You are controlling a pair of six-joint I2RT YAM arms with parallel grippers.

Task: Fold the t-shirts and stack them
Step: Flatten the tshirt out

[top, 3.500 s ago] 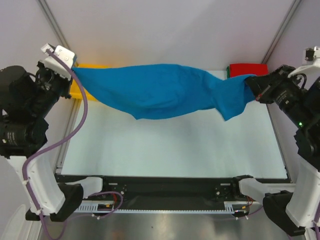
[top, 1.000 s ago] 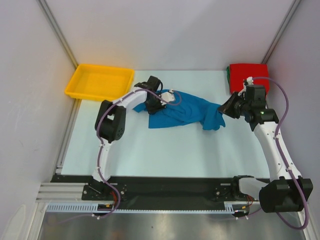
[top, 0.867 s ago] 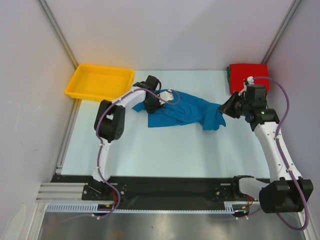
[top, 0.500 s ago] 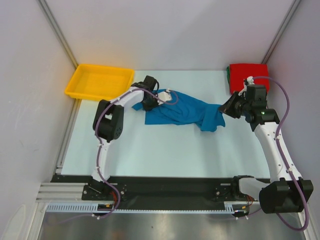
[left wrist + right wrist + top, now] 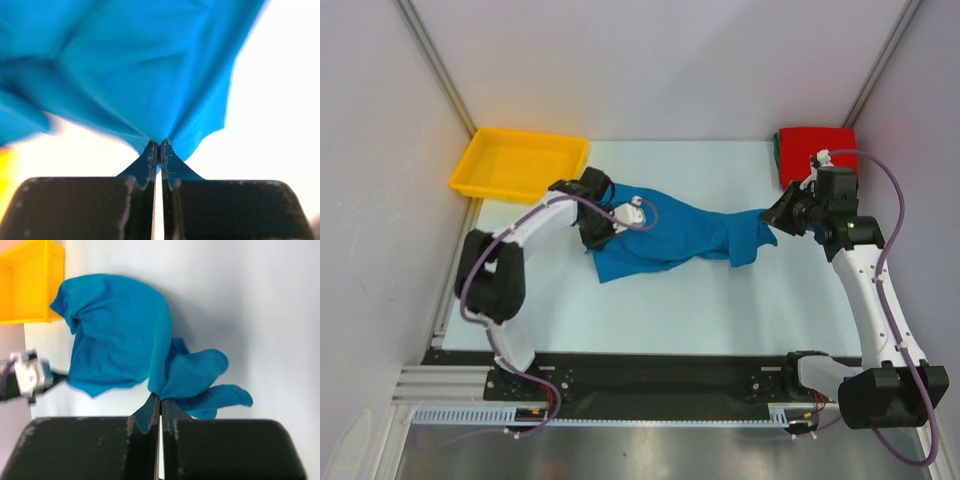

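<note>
The left arm [image 5: 510, 240] and right arm [image 5: 868, 285] rise from the near edge and reach over the pale worktop [image 5: 670, 310].

In the left wrist view, the left jaws are pressed together with no gap between them. A small pinch of the blue shirt [image 5: 140, 75] is caught at their tips. From that pinch the cloth fans out in folds towards 12 o'clock, over the white surface.

In the right wrist view, the right jaws are closed just as tight. They nip a fold of the blue shirt [image 5: 120, 345], which spreads away from them in a bunched heap. A loose flap trails off towards 3 o'clock.

From above, the blue shirt [image 5: 670, 235] is a rumpled band across the middle of the worktop, running from 9 o'clock to 3 o'clock. The left jaws hold its 9 o'clock end and the right jaws hold its 3 o'clock end. The band is wider and more crumpled on the left and tapers towards the right. Whether its middle rests on the surface or hangs just above it cannot be told.

In the far corner at 11 o'clock sits a yellow tray [image 5: 470, 172], near the shirt's left end but apart from it. In the far corner at 1 o'clock lies a folded red shirt [image 5: 817, 148] with a thin green edge [image 5: 778, 152] showing along its left side. It is just beyond the right jaws.
</note>
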